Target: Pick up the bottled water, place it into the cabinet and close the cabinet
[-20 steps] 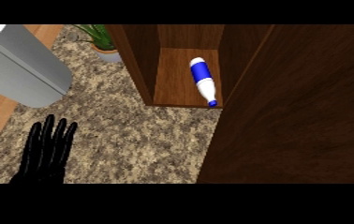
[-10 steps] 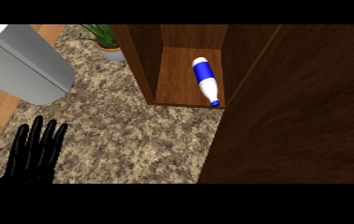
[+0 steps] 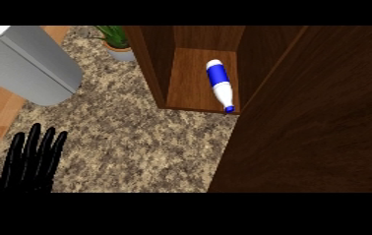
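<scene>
Bottle: the water bottle [image 3: 219, 83] lies on its side on the cabinet [image 3: 195, 89] floor, cap toward the front edge, already put away.
Door: the cabinet door [image 3: 305, 126] stands partly open just right of the bottle; closing looks like the step left.
Left hand: the left hand [image 3: 33, 158] rests well left of the cabinet, fingers straight, holding nothing.
Right hand: hidden from view.
Worktop: the speckled worktop [image 3: 138, 145] carries the cabinet.

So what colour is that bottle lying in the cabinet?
The bottled water is white with a blue band and a blue cap, seen in the head view.
</scene>
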